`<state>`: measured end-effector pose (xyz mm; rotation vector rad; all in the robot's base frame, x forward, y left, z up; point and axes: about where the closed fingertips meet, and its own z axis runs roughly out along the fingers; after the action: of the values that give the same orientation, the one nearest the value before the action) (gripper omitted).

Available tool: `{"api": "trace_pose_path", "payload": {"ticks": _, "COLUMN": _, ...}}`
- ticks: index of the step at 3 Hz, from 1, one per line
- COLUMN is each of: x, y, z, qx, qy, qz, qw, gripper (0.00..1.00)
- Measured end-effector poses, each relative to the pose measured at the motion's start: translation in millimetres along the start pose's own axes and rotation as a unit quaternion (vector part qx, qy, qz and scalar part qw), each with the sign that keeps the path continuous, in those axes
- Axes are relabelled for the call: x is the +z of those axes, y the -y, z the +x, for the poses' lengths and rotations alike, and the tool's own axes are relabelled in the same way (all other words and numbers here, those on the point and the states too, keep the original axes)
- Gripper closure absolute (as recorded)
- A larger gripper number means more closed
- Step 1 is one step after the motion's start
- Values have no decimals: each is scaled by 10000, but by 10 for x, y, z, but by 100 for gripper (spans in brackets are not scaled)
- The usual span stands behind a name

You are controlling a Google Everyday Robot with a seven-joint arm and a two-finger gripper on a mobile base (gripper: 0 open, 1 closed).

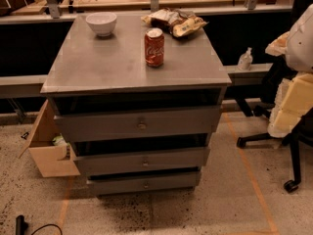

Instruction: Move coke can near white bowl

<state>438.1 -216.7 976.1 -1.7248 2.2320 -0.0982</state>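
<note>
The coke can (pixel 154 47) is red with white script and a silver top. It stands upright on the grey cabinet top (pixel 107 65), right of centre. The white bowl (pixel 101 23) sits at the far left corner of the same top, well apart from the can. My gripper shows at the right edge of this view. It is the white and cream shape (pixel 298 72) there, away from the cabinet.
Brown-and-yellow snack bags (pixel 175 22) lie at the far right of the top, just behind the can. The cabinet has three drawers (pixel 142 125). An open cardboard box (pixel 49 146) stands at its left. An office chair base (pixel 274 146) is on the floor at right.
</note>
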Motion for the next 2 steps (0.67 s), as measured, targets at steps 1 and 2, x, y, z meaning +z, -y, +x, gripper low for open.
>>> {"api": "trace_pose_path", "payload": {"ticks": 1, "x": 13, "y": 22, "z": -17, "qx": 8, "qy": 59, "qz": 4, "qw": 10000, "gripper": 0}}
{"api": "trace_pose_path", "payload": {"ticks": 2, "x": 122, "y": 197, "z": -152, "qx": 70, "qy": 528, "qz": 10, "qw": 9986, "gripper": 0}}
